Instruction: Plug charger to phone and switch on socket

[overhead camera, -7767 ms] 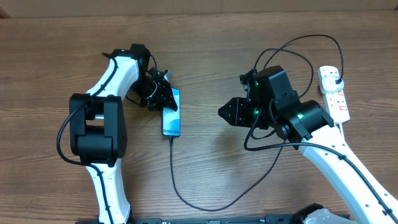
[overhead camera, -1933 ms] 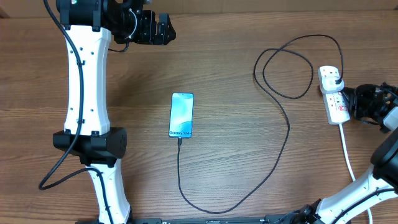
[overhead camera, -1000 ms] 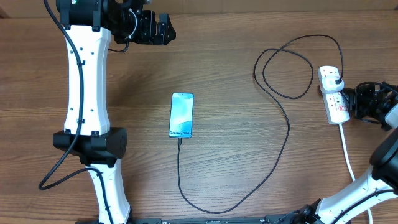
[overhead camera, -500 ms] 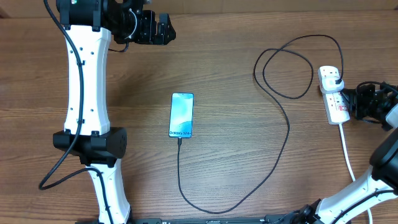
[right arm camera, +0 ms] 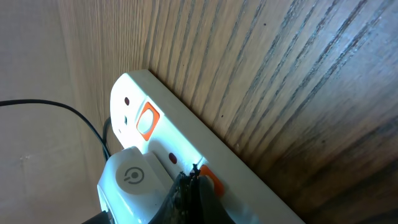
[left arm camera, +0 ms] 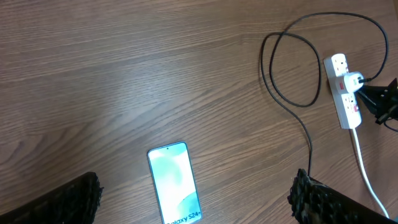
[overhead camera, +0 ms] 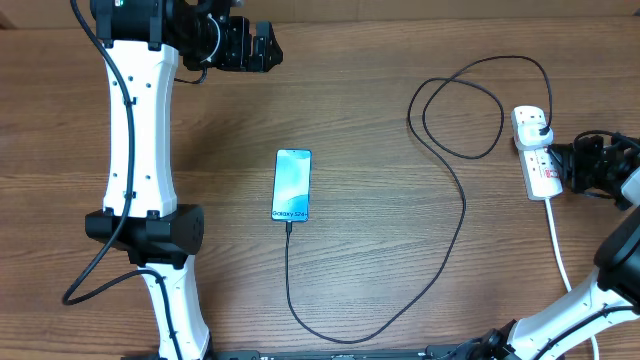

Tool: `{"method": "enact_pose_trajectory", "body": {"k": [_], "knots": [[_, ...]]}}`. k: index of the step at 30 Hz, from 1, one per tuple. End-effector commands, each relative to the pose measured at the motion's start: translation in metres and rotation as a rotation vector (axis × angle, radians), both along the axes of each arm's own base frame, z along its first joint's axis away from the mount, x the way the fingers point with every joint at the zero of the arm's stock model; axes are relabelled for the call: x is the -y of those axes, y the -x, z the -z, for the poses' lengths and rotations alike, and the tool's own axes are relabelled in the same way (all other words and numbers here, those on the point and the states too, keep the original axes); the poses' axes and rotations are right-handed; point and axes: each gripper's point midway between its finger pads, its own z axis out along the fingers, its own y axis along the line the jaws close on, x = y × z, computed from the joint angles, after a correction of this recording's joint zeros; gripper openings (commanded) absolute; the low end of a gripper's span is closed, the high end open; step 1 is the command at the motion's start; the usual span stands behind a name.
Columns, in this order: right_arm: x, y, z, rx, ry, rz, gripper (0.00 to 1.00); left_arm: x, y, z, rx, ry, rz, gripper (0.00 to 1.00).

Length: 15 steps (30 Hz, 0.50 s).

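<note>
The phone [overhead camera: 291, 185] lies flat mid-table with its screen lit, also showing in the left wrist view [left arm camera: 174, 185]. The charger's black cable [overhead camera: 463, 215] runs from the phone's near end, loops, and reaches a white adapter [overhead camera: 537, 125] seated in the socket [overhead camera: 541, 160]. My left gripper [overhead camera: 262, 47] hangs open high at the far left, well away from the phone, its fingers [left arm camera: 318, 200] wide apart. My right gripper [right arm camera: 189, 179] is shut with nothing held. Its tips touch the socket [right arm camera: 186, 140] by an orange switch [right arm camera: 212, 181], beside the adapter [right arm camera: 127, 180].
The socket's thick white cord [overhead camera: 562, 255] runs toward the near right edge past the right arm's base. A second orange switch [right arm camera: 147, 119] sits further along the strip. The left arm's white links [overhead camera: 135, 130] stand over the table's left side.
Since the oldest frame the left gripper left the phone and rose to the far left, and the right gripper went to the socket. Over the last second, nothing visibly moved.
</note>
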Motion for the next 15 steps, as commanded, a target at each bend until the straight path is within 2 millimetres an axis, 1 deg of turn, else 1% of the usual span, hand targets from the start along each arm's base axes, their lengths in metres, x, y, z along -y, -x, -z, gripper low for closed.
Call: {"method": "enact_pose_trajectory", "body": {"k": [1,15], "knots": [[-0.036,0.014,0.034,-0.115,-0.043,-0.053,0.04,-0.003,0.003,-0.015,0.040,0.001,-0.004,1.00],[-0.048,0.012,0.036,-0.130,-0.048,-0.080,0.04,-0.003,0.003,-0.015,0.040,0.001,-0.004,1.00]]}}
